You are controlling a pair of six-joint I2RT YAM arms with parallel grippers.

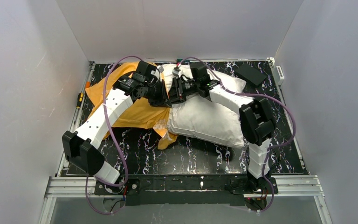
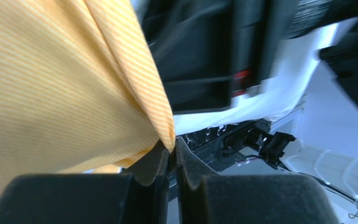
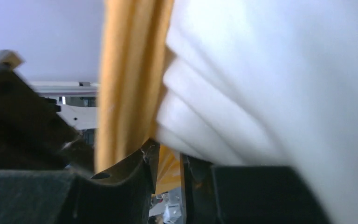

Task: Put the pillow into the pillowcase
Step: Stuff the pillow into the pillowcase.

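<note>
The orange pillowcase (image 1: 137, 114) lies crumpled at the left middle of the table. The off-white pillow (image 1: 205, 116) lies beside it on the right, with its left end at the case's mouth. My left gripper (image 1: 164, 100) is shut on an edge of the pillowcase (image 2: 51, 84), pinched at the tips (image 2: 171, 145). My right gripper (image 1: 175, 92) faces it from the right. In the right wrist view its jaws (image 3: 168, 151) stand a little apart, with orange pillowcase (image 3: 126, 84) hem and bunched pillow (image 3: 270, 84) folds at the tips. Whether they clamp the fabric is unclear.
The black marbled table (image 1: 186, 154) is walled in white on three sides. A flat black object (image 1: 251, 73) lies at the back right, near a white power strip (image 1: 279, 72). A screwdriver (image 1: 79, 99) lies by the left edge. The right arm's black body (image 2: 200, 56) looms close in front of the left wrist camera.
</note>
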